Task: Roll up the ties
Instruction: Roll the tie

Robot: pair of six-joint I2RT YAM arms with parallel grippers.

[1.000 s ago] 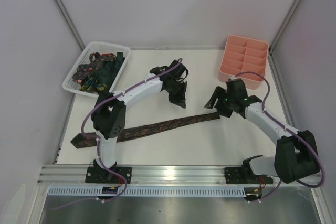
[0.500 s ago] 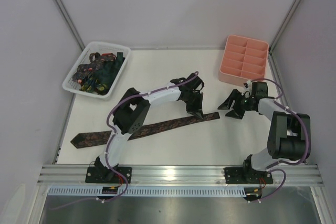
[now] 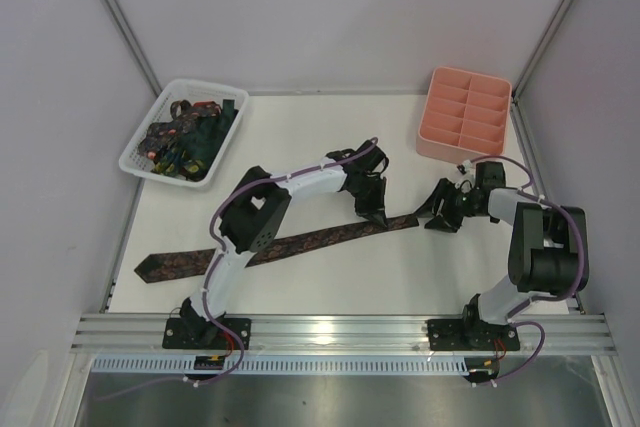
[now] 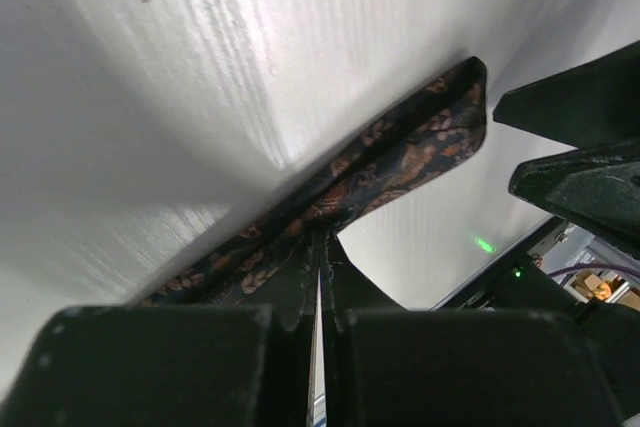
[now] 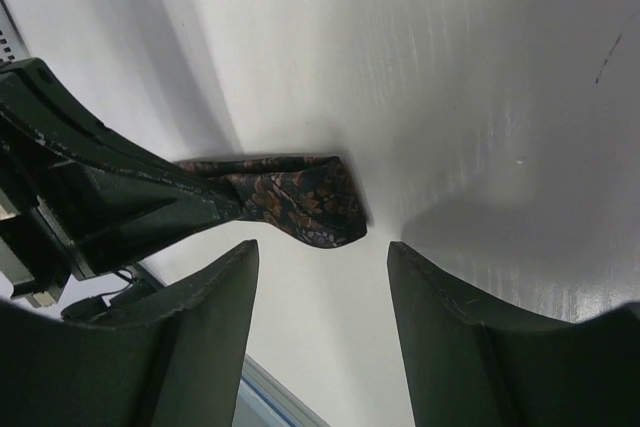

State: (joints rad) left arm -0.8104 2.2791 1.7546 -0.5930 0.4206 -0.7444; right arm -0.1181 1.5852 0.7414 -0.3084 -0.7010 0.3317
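Note:
A long brown patterned tie (image 3: 300,242) lies slantwise across the table, its pointed end at the near left. My left gripper (image 3: 377,214) is shut on it close to its right end. In the left wrist view the closed fingertips (image 4: 320,243) pinch the fabric, and the tie's end (image 4: 420,142) reaches up and to the right. My right gripper (image 3: 438,217) stands open just right of that end, low over the table. In the right wrist view the tie's end (image 5: 305,192) lies just beyond the open gripper (image 5: 322,255), not between its fingers.
A white lattice basket (image 3: 135,152) at the back left holds several dark green ties (image 3: 190,137). A pink compartment tray (image 3: 465,115) stands at the back right, just behind the right arm. Walls close in the table on three sides.
The left gripper has come down and right onto the tie's right part. The right arm has folded back, and its gripper now sits just right of the tie's end.

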